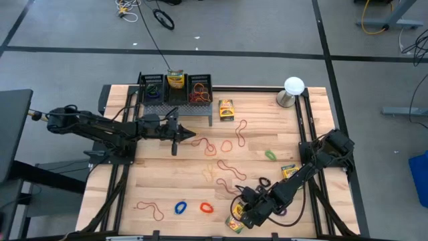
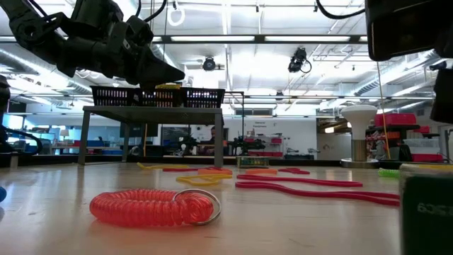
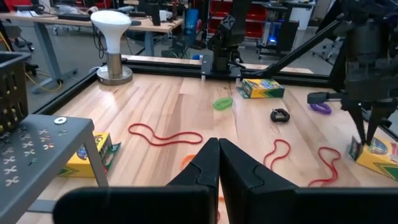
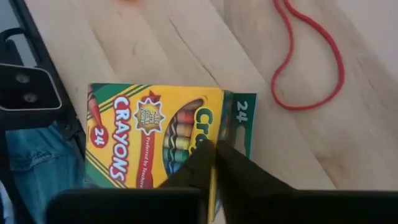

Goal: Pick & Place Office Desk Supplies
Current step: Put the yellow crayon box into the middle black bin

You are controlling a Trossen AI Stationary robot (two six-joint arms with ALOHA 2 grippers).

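Observation:
A yellow-and-green crayon box (image 4: 149, 134) lies flat at the table's near edge (image 1: 234, 225). My right gripper (image 4: 213, 148) slants down over it, shut, its tips where the top face meets the green end flap; the left wrist view also shows this gripper (image 3: 364, 142) and the box (image 3: 378, 154). My left gripper (image 1: 190, 138) hovers shut and empty above the table's left middle, in front of the black tray rack (image 1: 175, 90). Other crayon boxes (image 1: 227, 110) (image 1: 289, 172) and loose red rubber bands (image 1: 231, 144) lie flat on the wood. My right gripper's shut fingertips (image 4: 202, 158) stand at the crayon box's top face beside its green end flap (image 4: 239, 118), coming from above. The box lies flat on the table. I cannot tell whether the tips touch it.
A white light bulb on a metal base (image 1: 292, 90) stands at the far right. A blue loop (image 1: 180, 207) and a red coil (image 1: 206, 207) lie near the front edge, with green (image 1: 270, 154) and black (image 1: 264, 182) bands to the right. The rack holds a crayon box (image 1: 175, 79).

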